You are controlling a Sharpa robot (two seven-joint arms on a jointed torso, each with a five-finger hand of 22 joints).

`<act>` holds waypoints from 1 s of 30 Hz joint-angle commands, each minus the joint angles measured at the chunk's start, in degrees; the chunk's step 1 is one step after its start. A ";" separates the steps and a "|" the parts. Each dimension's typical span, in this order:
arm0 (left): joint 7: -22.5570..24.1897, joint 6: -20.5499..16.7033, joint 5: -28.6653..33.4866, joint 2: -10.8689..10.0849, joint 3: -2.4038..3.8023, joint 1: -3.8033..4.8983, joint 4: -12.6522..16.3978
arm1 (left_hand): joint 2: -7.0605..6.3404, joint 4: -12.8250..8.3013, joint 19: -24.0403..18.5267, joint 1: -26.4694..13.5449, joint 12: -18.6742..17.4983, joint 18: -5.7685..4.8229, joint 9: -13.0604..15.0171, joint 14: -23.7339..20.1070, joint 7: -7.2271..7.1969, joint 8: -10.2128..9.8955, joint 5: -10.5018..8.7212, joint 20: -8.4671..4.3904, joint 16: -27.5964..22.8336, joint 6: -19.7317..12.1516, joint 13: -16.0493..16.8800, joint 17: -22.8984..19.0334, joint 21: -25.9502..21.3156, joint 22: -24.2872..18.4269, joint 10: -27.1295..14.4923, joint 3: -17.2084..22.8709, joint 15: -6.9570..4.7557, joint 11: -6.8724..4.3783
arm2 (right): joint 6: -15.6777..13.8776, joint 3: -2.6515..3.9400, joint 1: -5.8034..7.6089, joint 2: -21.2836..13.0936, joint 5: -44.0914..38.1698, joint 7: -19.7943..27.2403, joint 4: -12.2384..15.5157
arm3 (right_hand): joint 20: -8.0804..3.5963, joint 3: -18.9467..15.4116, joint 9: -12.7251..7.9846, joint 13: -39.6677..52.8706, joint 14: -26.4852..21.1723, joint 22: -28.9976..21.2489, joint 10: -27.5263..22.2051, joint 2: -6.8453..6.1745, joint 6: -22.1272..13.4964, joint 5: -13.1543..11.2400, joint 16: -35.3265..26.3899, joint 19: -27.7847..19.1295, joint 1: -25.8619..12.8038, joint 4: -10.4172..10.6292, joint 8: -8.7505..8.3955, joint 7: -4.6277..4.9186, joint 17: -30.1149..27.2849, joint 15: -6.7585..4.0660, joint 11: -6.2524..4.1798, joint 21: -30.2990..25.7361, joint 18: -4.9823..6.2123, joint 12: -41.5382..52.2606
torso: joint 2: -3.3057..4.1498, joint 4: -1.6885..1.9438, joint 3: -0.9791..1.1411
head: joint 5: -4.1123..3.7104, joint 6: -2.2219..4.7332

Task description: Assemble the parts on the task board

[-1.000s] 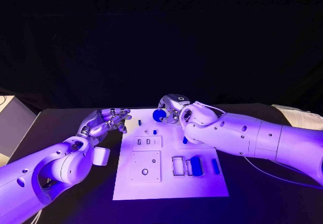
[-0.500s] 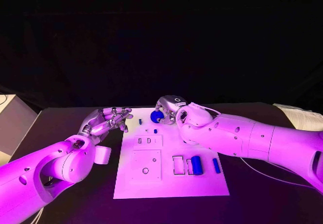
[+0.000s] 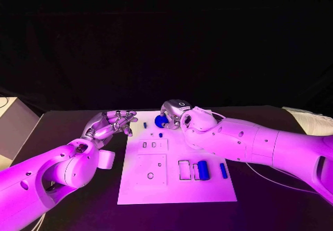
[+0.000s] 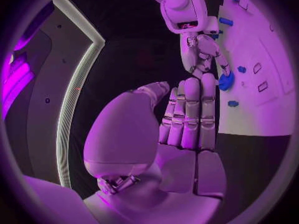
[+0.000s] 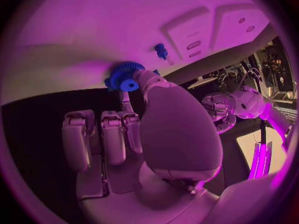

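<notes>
The white task board lies in the middle of the table. My right hand hovers over the board's far edge and pinches a round blue gear between its thumb and a finger. Two small blue pegs stand just in front of the gear. My left hand is at the board's far left corner, fingers stretched out, holding nothing. The left wrist view shows the right hand with the gear over the board.
Two blue blocks lie beside a white slotted insert on the board's near right. Recessed plates take up its left half. A pale box stands at the table's left edge.
My right hand has eased a little to the left and down with the gear still in it. The left hand has hardly moved.
</notes>
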 commanded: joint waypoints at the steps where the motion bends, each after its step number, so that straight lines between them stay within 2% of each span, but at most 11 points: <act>1: 0.16 1.08 -0.31 0.08 0.04 0.02 0.18 | -0.01 0.09 -0.43 -0.55 0.23 0.77 0.09 -0.48 -0.04 -0.10 -0.04 0.07 0.20 -0.34 0.04 0.09 0.21 0.05 -0.20 0.30 -0.05 0.02 | 1.26 -0.09 -0.12 0.24 -0.87 -0.08 -0.60 | -0.16 0.37 0.10 15.08 6.07 13.00 6.12 0.03 0.31 -0.25 0.24 4.96 -0.27 0.10 0.22 0.01 15.09 -0.39 -0.29 0.18 -1.14 0.12 | 0.00 0.01 -0.06 | 0.09 -0.05; 7: 0.14 1.06 -0.32 0.02 0.04 0.02 0.21 | -0.01 0.09 -0.43 -0.55 0.23 0.77 0.09 -0.48 -0.04 -0.10 -0.04 0.07 0.20 -0.34 0.04 0.09 0.21 0.05 -0.20 0.30 -0.05 0.02 | 1.27 -0.21 -0.29 0.57 -0.87 0.10 -1.03 | -0.15 0.51 0.07 15.08 6.07 12.98 6.12 -0.11 0.12 -0.53 0.24 4.94 -0.41 0.07 0.10 0.08 15.09 -0.36 -0.25 0.16 -1.14 0.12 | 0.01 -0.05 -0.03 | 0.13 -0.13; 12: 0.10 1.08 -0.33 -0.02 0.04 0.03 0.25 | -0.01 0.09 -0.43 -0.55 0.23 0.77 0.09 -0.48 -0.04 -0.10 -0.04 0.07 0.20 -0.34 0.04 0.09 0.21 0.05 -0.20 0.30 -0.05 0.02 | 1.05 -0.25 -0.35 0.69 -0.65 0.42 -1.28 | 0.01 0.89 -0.13 14.90 6.07 12.91 5.95 -0.54 -1.02 -1.46 0.24 4.89 -0.98 0.02 -0.63 0.49 15.09 -0.11 0.09 0.09 -1.12 -0.03 | 0.00 -0.08 -0.01 | 0.21 -0.15; 14: 0.08 1.07 -0.33 -0.05 0.04 0.03 0.26 | -0.02 0.09 -0.56 -0.60 0.25 0.78 0.12 -0.55 -0.02 -0.11 -0.04 0.11 0.25 -0.38 0.12 0.09 0.36 0.15 -0.26 0.32 -0.01 0.04 | 0.85 -0.26 -0.36 0.69 -0.41 0.70 -1.34 | 0.32 0.81 -0.45 13.67 6.07 12.69 4.78 -0.90 -2.62 -3.15 0.24 4.76 -1.82 0.17 -1.70 0.98 15.09 0.28 0.54 -0.12 -1.06 -1.04 | -0.01 -0.08 -0.02 | 0.23 -0.13; 16: 0.07 1.07 -0.33 -0.07 0.04 0.03 0.26 | -0.02 0.09 -0.56 -0.60 0.25 0.78 0.12 -0.55 -0.02 -0.11 -0.04 0.11 0.25 -0.38 0.12 0.09 0.36 0.15 -0.26 0.32 -0.01 0.04 | 0.81 -0.27 -0.37 0.62 -0.04 1.05 -1.32 | 0.85 -0.87 -0.85 12.82 6.07 12.59 3.95 -0.94 -4.76 -7.89 0.24 4.68 -3.03 0.58 -3.32 1.57 15.09 0.82 1.13 -0.23 -1.03 -1.76 | -0.02 -0.07 -0.02 | 0.28 -0.12; 17: 0.05 1.07 -0.34 -0.08 0.04 0.03 0.27 | -0.02 0.09 -0.56 -0.60 0.25 0.78 0.12 -0.55 -0.02 -0.11 -0.04 0.11 0.25 -0.38 0.12 0.09 0.36 0.15 -0.26 0.32 -0.01 0.04 | 0.87 -0.27 -0.37 0.56 0.23 1.23 -1.28 | 1.03 -2.21 -0.89 12.66 6.07 12.52 3.80 -0.62 -5.10 -9.16 0.24 4.64 -3.50 0.77 -3.72 1.73 15.09 1.01 1.28 -0.29 -1.00 -1.89 | -0.03 -0.06 -0.01 | 0.29 -0.14; 18: 0.03 1.08 -0.34 -0.09 0.04 0.03 0.27 | -0.02 0.09 -0.56 -0.60 0.25 0.78 0.12 -0.55 -0.02 -0.11 -0.04 0.11 0.25 -0.38 0.12 0.09 0.36 0.15 -0.26 0.32 -0.01 0.04 | 0.98 -0.28 -0.37 0.51 0.46 1.39 -1.23 | 1.20 -4.10 -0.86 12.56 6.07 12.47 3.70 0.18 -5.09 -9.38 0.24 4.61 -4.94 0.99 -3.99 1.81 15.09 1.14 1.40 -0.35 -0.98 -1.98 | -0.03 -0.05 0.00 | 0.30 -0.15; 19: 0.01 1.08 -0.34 -0.10 0.04 0.03 0.28 | -0.02 0.09 -0.56 -0.60 0.25 0.78 0.12 -0.55 -0.02 -0.11 -0.04 0.11 0.25 -0.38 0.12 0.09 0.36 0.15 -0.26 0.32 -0.01 0.04 | 1.43 -0.28 -0.37 0.39 0.84 1.73 -1.13 | 1.30 -5.86 -0.78 12.56 6.07 12.45 3.70 1.04 -4.87 -8.43 0.24 4.59 -6.82 1.09 -4.17 1.81 15.09 1.16 1.42 -0.38 -0.97 -1.98 | -0.02 -0.05 0.00 | 0.32 -0.15; 23: -0.09 1.05 -0.34 -0.13 0.04 0.03 0.24 | -0.02 0.17 -0.63 -0.72 0.26 0.78 0.13 -0.58 0.02 -0.13 -0.06 0.13 0.29 -0.43 0.15 0.09 0.44 0.20 -0.31 0.30 0.01 0.08 | 3.20 -0.31 -0.37 0.23 1.60 2.43 -0.91 | 1.25 -7.39 -0.51 13.23 6.07 13.24 4.35 2.59 -3.84 -7.06 0.24 5.01 -9.25 1.17 -4.09 1.59 15.09 1.06 1.25 0.29 -1.18 -1.41 | -0.04 -0.11 0.03 | 0.39 -0.14; 24: -0.12 1.04 -0.34 -0.14 0.04 0.03 0.22 | -0.02 0.17 -0.63 -0.72 0.26 0.78 0.13 -0.58 0.02 -0.13 -0.06 0.13 0.29 -0.43 0.15 0.09 0.44 0.20 -0.31 0.30 0.01 0.08 | 3.64 -0.34 -0.37 0.20 1.77 2.58 -0.84 | 1.20 -7.26 -0.42 13.55 6.07 13.79 4.66 3.36 -3.54 -4.65 0.24 5.31 -10.47 1.11 -4.16 1.51 15.09 1.01 1.19 0.77 -1.34 -1.15 | -0.03 -0.14 0.04 | 0.41 -0.12; 30: -0.21 1.03 -0.34 -0.12 0.04 0.03 0.16 | -0.02 0.22 -0.66 -0.79 0.25 0.77 0.13 -0.61 0.04 -0.15 -0.06 0.14 0.30 -0.47 0.17 0.09 0.47 0.23 -0.35 0.30 0.03 0.10 | 4.48 -0.39 -0.38 -0.01 2.24 2.92 -0.66 | 1.14 -6.26 -0.28 13.78 6.07 13.84 4.87 4.36 -2.98 -2.34 0.24 5.33 -12.04 1.11 -4.26 1.39 15.09 0.93 1.08 0.81 -1.35 -0.96 | 0.00 -0.09 0.07 | 0.35 -0.17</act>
